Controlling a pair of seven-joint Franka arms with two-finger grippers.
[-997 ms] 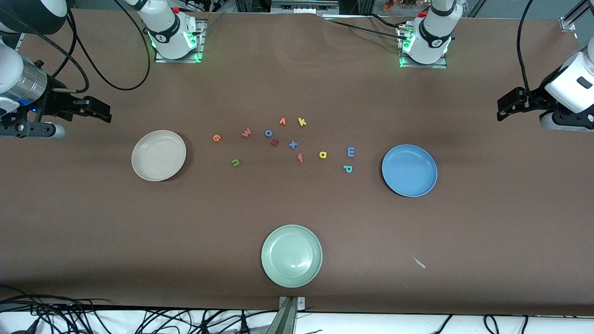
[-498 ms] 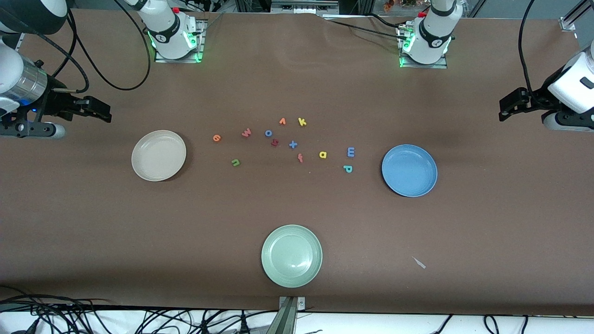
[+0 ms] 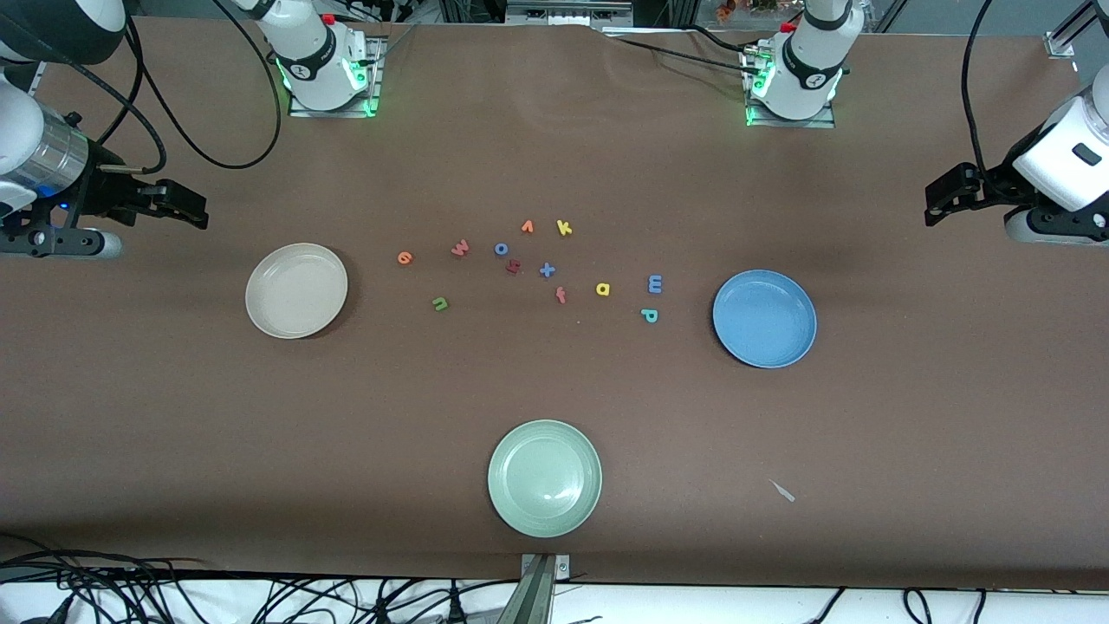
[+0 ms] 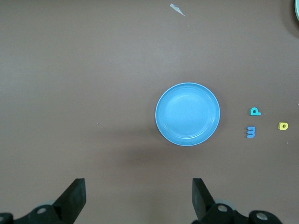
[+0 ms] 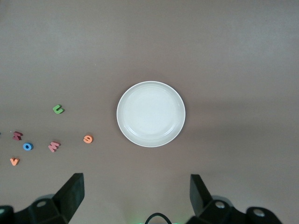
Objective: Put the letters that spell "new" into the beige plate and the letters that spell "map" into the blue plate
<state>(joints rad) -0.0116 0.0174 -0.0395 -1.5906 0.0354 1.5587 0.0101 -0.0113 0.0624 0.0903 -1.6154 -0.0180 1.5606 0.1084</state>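
Observation:
The beige plate (image 3: pixel 296 290) (image 5: pixel 150 114) lies toward the right arm's end, the blue plate (image 3: pixel 764 318) (image 4: pixel 187 114) toward the left arm's end. Between them are the green "n" (image 3: pixel 440 303) (image 5: pixel 58 109), orange "e" (image 3: pixel 405 257) (image 5: pixel 88 138), pinkish "w" (image 3: pixel 460 249) (image 5: pixel 54 146), blue "m" (image 3: pixel 655 283) (image 4: pixel 251 132), yellow "a" (image 3: pixel 603 289) (image 4: pixel 283 126) and teal "p" (image 3: pixel 649 315) (image 4: pixel 254 111). My right gripper (image 3: pixel 184 206) (image 5: pixel 136 193) hangs open and empty over the table's end beside the beige plate. My left gripper (image 3: pixel 943 196) (image 4: pixel 138 196) hangs open and empty over the other end.
A pale green plate (image 3: pixel 544 477) sits nearer the front camera, mid-table. Other letters lie among the task's: orange "v" (image 3: pixel 527 227), yellow "k" (image 3: pixel 564 228), blue "o" (image 3: pixel 501 249), a dark red letter (image 3: pixel 513 267), a blue cross (image 3: pixel 547 270), a red "f" (image 3: pixel 560 295). A pale scrap (image 3: pixel 783 490) lies nearer the camera than the blue plate.
My left gripper has wavered slightly in place at its end of the table. The letters, the plates and the right arm have not moved.

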